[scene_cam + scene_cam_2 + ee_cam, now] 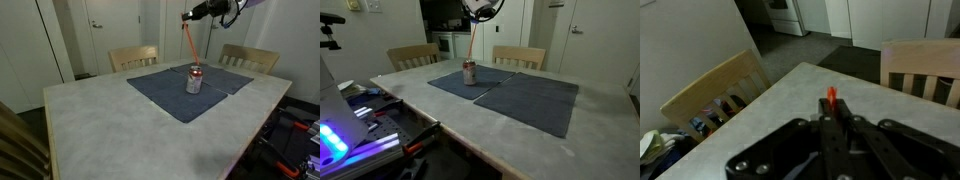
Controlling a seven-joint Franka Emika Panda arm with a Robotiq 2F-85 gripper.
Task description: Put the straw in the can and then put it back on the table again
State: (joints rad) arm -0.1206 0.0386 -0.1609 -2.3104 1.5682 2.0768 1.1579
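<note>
Red-orange straw [189, 42] hangs from the clenched gripper [192, 15], long axis near upright. Its lower end meets the top of the can [194, 80] just below; whether it is inside, I cannot tell. The can stands on a mat [450, 82] toward the table's [100, 130] far edge. One straw, one can, two mats.

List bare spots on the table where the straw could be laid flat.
Widest free patch: the pale table between the dark mat and its near edge. A smaller bare corner lies between the mat and the chair. It is crowded only around the can, where the straw hangs from the shut jaws.
</note>
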